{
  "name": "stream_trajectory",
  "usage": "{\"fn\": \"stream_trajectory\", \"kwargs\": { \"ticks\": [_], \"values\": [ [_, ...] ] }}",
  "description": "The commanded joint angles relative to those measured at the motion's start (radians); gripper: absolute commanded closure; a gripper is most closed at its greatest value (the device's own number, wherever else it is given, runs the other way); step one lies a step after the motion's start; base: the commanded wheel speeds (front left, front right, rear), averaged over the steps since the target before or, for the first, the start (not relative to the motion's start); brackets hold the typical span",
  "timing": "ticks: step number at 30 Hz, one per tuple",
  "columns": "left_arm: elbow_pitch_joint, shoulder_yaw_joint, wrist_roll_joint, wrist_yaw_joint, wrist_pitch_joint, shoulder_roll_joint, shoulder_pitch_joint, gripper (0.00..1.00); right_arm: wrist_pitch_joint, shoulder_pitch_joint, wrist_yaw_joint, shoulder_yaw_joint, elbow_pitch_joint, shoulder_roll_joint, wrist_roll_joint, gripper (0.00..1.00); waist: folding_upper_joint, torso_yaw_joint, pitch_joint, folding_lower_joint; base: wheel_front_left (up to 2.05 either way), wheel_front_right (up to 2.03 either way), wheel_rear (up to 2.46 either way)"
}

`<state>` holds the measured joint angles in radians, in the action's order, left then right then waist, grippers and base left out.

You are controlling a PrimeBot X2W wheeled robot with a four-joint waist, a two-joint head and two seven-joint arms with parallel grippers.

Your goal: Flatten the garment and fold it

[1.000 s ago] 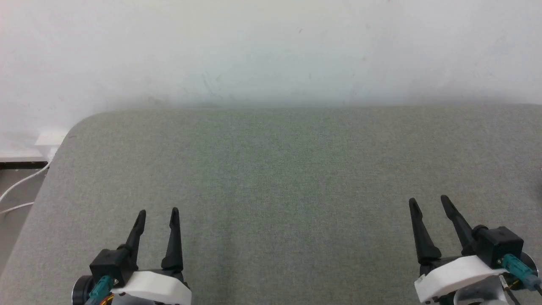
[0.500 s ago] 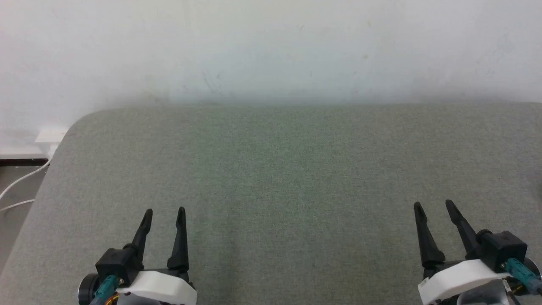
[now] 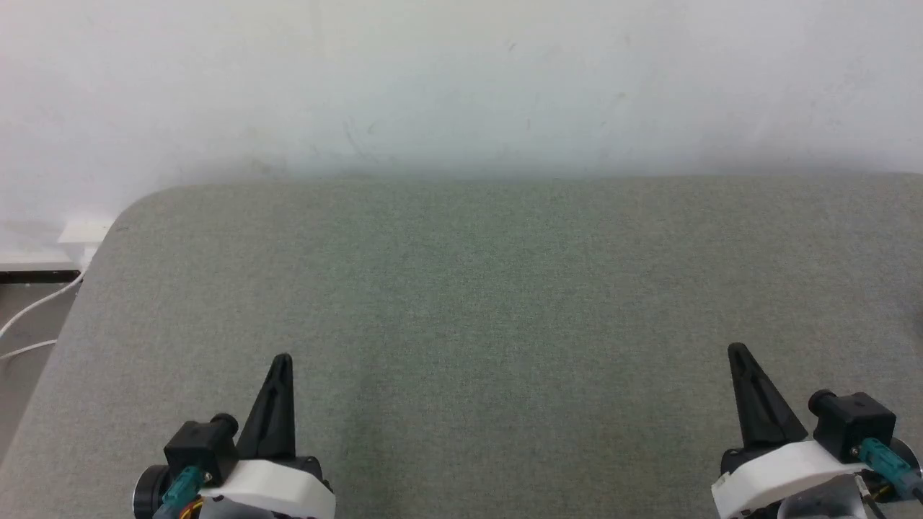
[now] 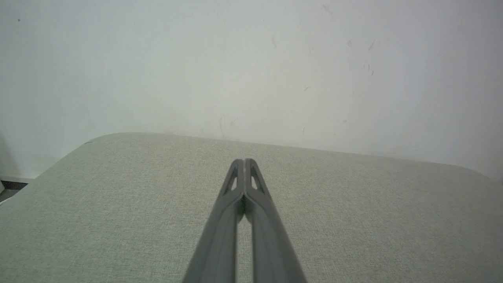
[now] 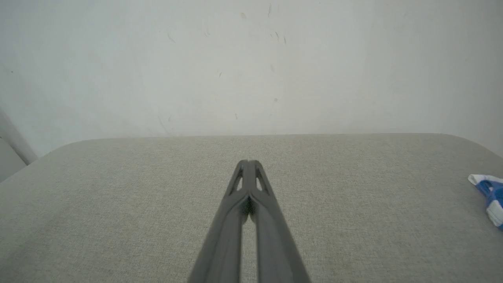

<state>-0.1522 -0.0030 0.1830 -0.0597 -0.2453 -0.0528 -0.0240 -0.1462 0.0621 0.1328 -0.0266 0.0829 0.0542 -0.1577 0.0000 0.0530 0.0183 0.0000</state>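
Observation:
A small part of the garment [image 5: 491, 194], bright blue with white trim, shows at the right edge of the right wrist view, lying on the grey fabric surface [image 3: 476, 288]. My left gripper [image 3: 280, 360] rests at the lower left of the head view, shut with nothing in it; its tips [image 4: 244, 161] meet in the left wrist view. At the lower right my right gripper [image 3: 738, 351] is also shut and empty, tips [image 5: 248, 162] touching. The garment lies well to the right of the right gripper.
A white wall [image 3: 461, 86] rises behind the surface's far edge. The surface's rounded left corner [image 3: 137, 205] drops off toward a floor with white cables [image 3: 29, 317] and a white socket box [image 3: 85, 234].
Both grippers have shut; their fingers stood apart in the earlier frames and now press together. The arms have hardly moved.

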Motion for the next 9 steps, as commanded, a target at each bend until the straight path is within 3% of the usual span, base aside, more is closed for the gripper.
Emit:
{"fn": "stream_trajectory", "kwargs": {
  "ticks": [1,9],
  "values": [
    [0.007,0.0,-0.01,0.004,0.006,0.0,0.001,1.0,0.005,-0.004,0.0,0.002,-0.004,0.0,0.008,1.0,0.0,-0.001,0.0,0.0,0.0,0.0,0.0],
    [0.017,0.0,-0.021,0.008,0.022,0.0,0.003,1.0,0.015,-0.008,0.0,0.003,-0.009,-0.001,0.018,1.0,0.0,-0.004,-0.001,0.0,0.0,0.0,0.0]
  ]
}}
